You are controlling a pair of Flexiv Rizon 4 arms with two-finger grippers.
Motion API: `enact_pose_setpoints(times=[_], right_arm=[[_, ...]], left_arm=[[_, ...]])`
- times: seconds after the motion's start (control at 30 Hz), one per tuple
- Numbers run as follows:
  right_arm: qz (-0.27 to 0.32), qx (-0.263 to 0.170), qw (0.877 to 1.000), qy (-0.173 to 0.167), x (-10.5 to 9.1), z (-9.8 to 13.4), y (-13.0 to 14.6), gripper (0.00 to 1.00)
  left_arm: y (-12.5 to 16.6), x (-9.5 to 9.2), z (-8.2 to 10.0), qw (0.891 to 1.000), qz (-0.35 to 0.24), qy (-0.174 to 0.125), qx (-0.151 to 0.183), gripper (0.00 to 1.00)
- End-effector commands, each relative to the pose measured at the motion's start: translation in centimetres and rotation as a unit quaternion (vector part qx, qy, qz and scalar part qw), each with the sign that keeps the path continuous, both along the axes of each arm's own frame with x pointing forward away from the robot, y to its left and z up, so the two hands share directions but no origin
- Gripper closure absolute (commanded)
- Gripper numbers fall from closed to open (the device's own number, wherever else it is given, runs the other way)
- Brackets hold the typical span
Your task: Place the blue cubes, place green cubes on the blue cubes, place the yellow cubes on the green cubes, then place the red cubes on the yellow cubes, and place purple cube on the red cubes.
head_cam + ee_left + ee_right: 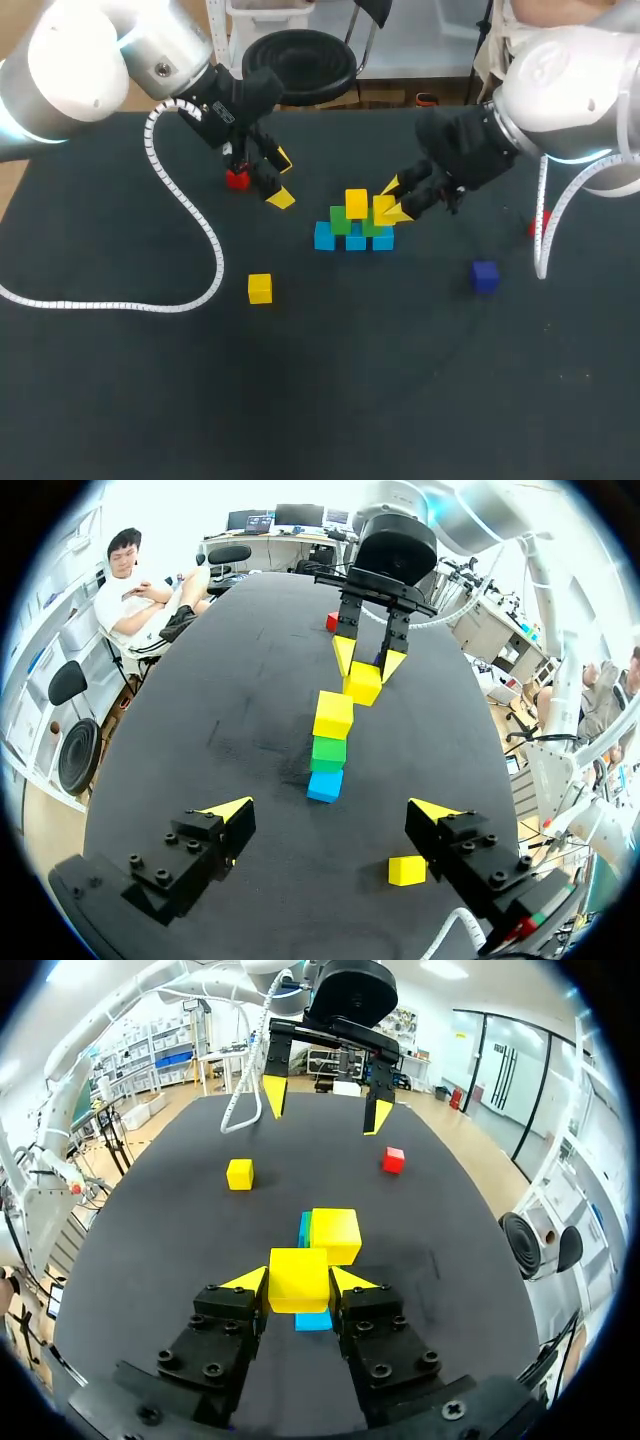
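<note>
Three blue cubes (323,236) stand in a row mid-table, with two green cubes (340,220) on them and one yellow cube (356,203) on the green. My right gripper (394,202) is shut on a second yellow cube (298,1278), held just above the row's right end next to the placed yellow cube (335,1235). My left gripper (281,178) hangs open and empty at the back left, beside a red cube (237,179). A third yellow cube (260,288) lies loose in front. The purple cube (485,276) sits at the right, and another red cube (540,224) lies partly hidden behind the right arm's cable.
A white ribbed cable (190,220) from the left arm loops across the table's left half, close to the loose yellow cube. The right arm's cable (545,240) hangs down near the far-right red cube.
</note>
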State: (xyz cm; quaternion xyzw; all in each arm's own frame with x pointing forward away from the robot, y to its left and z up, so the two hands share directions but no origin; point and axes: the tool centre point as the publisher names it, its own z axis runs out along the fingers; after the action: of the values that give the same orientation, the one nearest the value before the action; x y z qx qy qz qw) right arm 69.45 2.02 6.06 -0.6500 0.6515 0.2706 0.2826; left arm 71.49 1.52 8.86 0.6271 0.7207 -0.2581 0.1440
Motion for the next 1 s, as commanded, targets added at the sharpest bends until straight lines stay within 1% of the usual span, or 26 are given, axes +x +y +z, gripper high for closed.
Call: enact_pose_setpoints(times=[0.03, 0.7, 1.0], right_arm=[[0.003, 0.001, 1.0, 0.003, 0.5, -0.2, 0.1, 1.0], [0.01, -0.002, 1.0, 0.009, 1.5, -0.6, 0.6, 1.0], [0.01, -0.002, 1.0, 0.011, 1.7, -0.7, 0.6, 1.0]], left_arm=[[0.1, 0.0, 0.0, 1.0, -0.001, 0.0, 0.0, 0.0], [0.1, 0.0, 0.0, 1.0, -0.001, 0.0, 0.0, 0.0], [0.1, 0.0, 0.0, 1.0, -0.001, 0.0, 0.0, 0.0]])
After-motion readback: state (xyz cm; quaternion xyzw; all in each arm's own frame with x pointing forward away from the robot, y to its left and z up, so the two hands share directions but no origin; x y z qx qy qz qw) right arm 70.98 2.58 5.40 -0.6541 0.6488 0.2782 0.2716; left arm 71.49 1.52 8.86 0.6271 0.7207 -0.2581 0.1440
